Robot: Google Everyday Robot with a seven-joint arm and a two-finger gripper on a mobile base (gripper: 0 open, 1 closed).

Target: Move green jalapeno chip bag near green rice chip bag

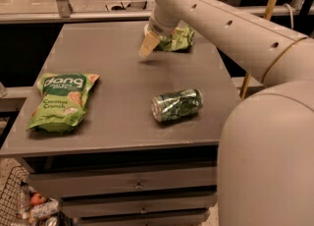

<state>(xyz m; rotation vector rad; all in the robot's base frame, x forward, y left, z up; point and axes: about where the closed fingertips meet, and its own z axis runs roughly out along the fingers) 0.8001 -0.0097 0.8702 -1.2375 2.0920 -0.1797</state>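
The green jalapeno chip bag point(177, 39) is small, wrinkly and glossy and lies at the far right of the grey table point(117, 63). My gripper point(149, 43) is at the bag's left edge, low over the table and touching or almost touching it. The green rice chip bag point(61, 101), larger and printed "dang Coconut Crunch", lies flat at the table's left front, far from the gripper.
A shiny green drink can point(176, 104) lies on its side at the right front of the table. My arm point(230, 23) reaches over the table's far right corner. Drawers point(137, 184) are under the tabletop. A wire basket point(19, 205) stands at the lower left.
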